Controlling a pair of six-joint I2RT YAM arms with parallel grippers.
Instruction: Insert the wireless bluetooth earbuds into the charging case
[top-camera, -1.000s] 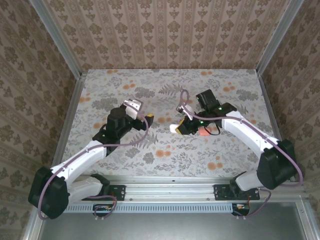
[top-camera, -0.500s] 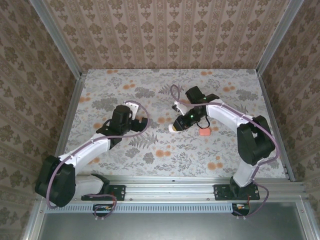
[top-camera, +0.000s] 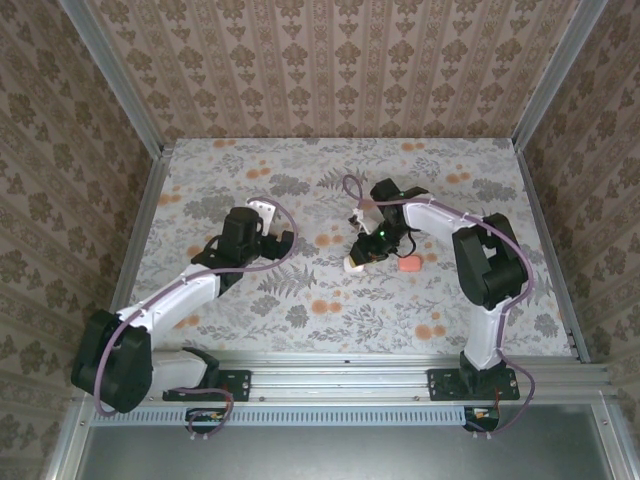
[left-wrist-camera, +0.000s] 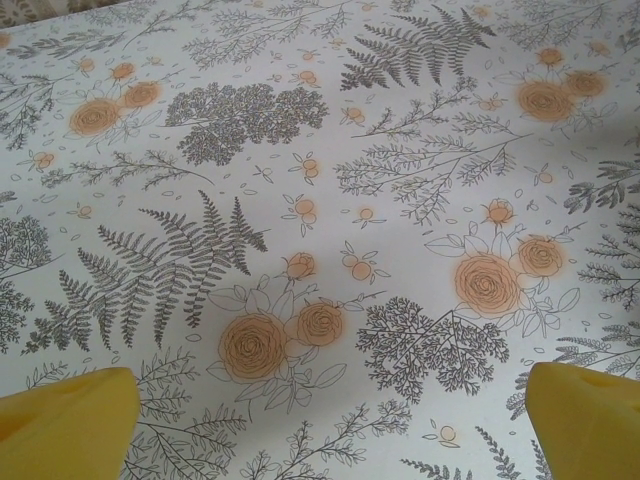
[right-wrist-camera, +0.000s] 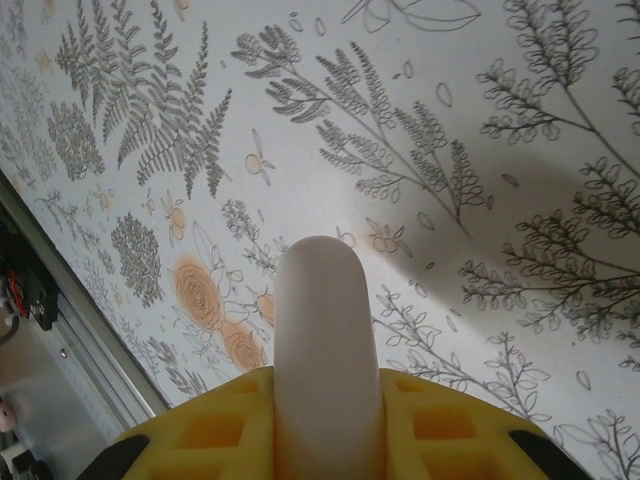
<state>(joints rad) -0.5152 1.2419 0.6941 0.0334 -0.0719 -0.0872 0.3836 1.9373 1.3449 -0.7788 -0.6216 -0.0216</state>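
Left arm (top-camera: 170, 298) and right arm (top-camera: 488, 335) are wearing white link shells over black joint housings. Purple-grey cables (top-camera: 346, 186) are looping along both. Green LED (top-camera: 383, 229) is glowing at right wrist. Left fingers (left-wrist-camera: 65, 420) are showing plain yellow; right fingers (right-wrist-camera: 430, 425) are showing yellow with square recesses.

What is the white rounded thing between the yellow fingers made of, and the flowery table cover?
The white case looks like smooth plastic with a matte finish: even colour, soft rounded end, no glare. The yellow fingers also look like plastic, with moulded square pockets. The table cover could be printed cloth or vinyl; its ferns and flowers lie flat and no weave shows.
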